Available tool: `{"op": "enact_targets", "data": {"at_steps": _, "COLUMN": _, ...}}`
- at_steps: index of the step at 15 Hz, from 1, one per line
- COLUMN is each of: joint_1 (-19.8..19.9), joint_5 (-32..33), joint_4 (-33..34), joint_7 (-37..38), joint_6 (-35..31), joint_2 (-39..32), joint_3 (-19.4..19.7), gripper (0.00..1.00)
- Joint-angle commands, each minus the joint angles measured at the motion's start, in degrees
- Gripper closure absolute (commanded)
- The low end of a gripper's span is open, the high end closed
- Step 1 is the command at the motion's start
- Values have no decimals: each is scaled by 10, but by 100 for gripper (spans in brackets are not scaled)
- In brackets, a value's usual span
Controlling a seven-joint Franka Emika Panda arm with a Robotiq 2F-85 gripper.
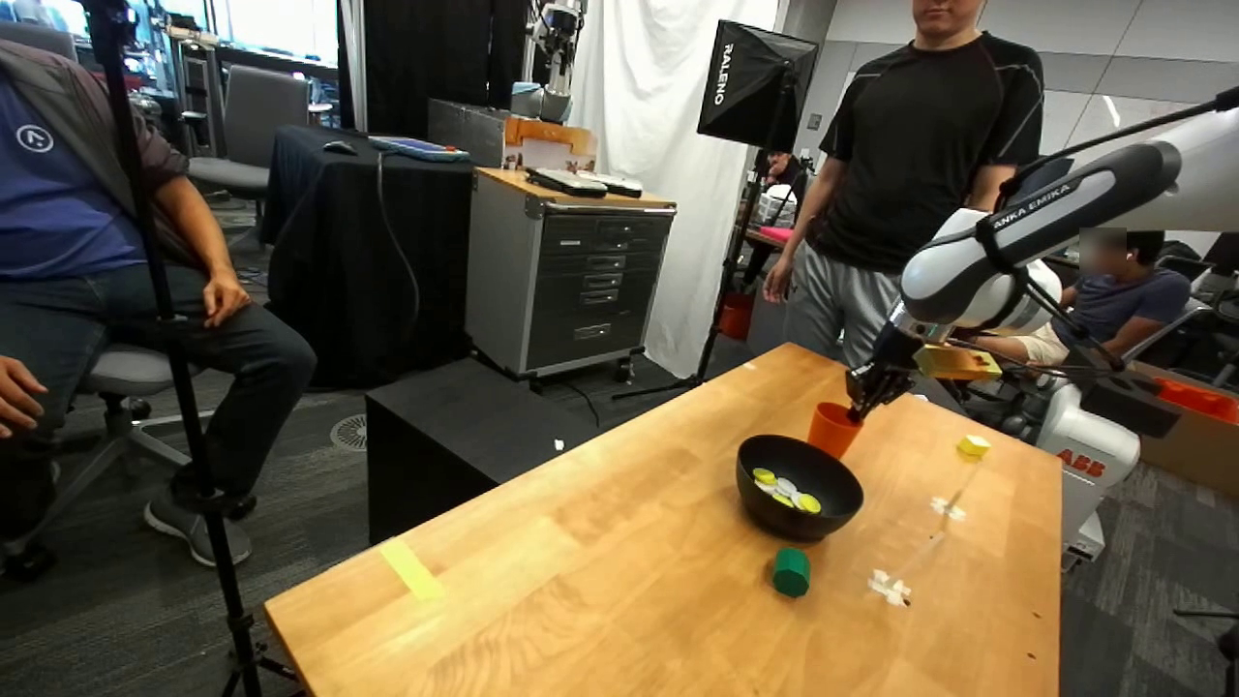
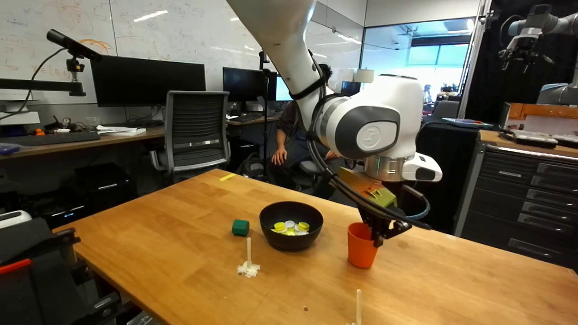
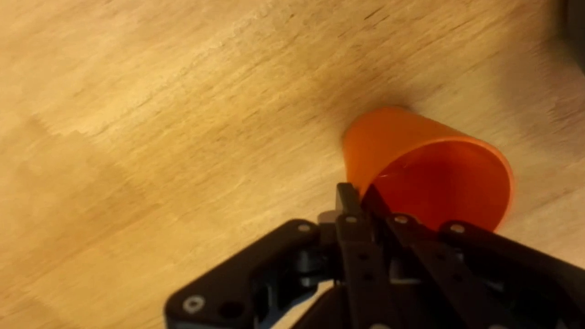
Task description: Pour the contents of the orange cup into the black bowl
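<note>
The orange cup (image 1: 831, 436) stands upright on the table beside the black bowl in both exterior views (image 2: 358, 253). My gripper (image 2: 378, 235) points down at the cup's rim. In the wrist view the fingers (image 3: 362, 193) are closed on the cup wall (image 3: 386, 137), one finger inside and one outside. The visible inside of the cup shows no pieces; part of it is hidden by the fingers. The black bowl (image 1: 803, 523) holds several yellow and white round pieces (image 2: 291, 227). A dark edge of the bowl (image 3: 578, 32) shows at the wrist view's right.
A green block (image 2: 240, 227) lies near the bowl on the side away from the cup. A yellow block (image 1: 973, 445) lies near the table edge by the robot. Thin pegs (image 2: 249, 253) stand taped to the table (image 1: 619, 571). Yellow tape (image 1: 411, 569) marks the far end.
</note>
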State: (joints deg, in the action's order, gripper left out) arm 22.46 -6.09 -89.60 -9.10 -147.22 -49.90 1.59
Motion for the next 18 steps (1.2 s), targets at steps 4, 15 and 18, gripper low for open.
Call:
{"op": "enact_targets", "data": {"at_steps": 4, "joint_1": -2, "joint_5": -10, "joint_4": 64, "joint_7": 23, "joint_6": 34, "joint_2": -38, "joint_3": 10, "gripper": 52}}
{"op": "enact_targets", "data": {"at_steps": 15, "joint_1": 60, "joint_5": -53, "joint_4": -50, "joint_7": -126, "joint_6": 143, "joint_2": 119, "joint_3": -41, "gripper": 0}}
{"op": "enact_targets", "data": {"at_steps": 18, "joint_1": 23, "joint_5": 18, "joint_4": -78, "joint_7": -110, "joint_6": 255, "joint_2": 181, "joint_3": 22, "gripper": 0}}
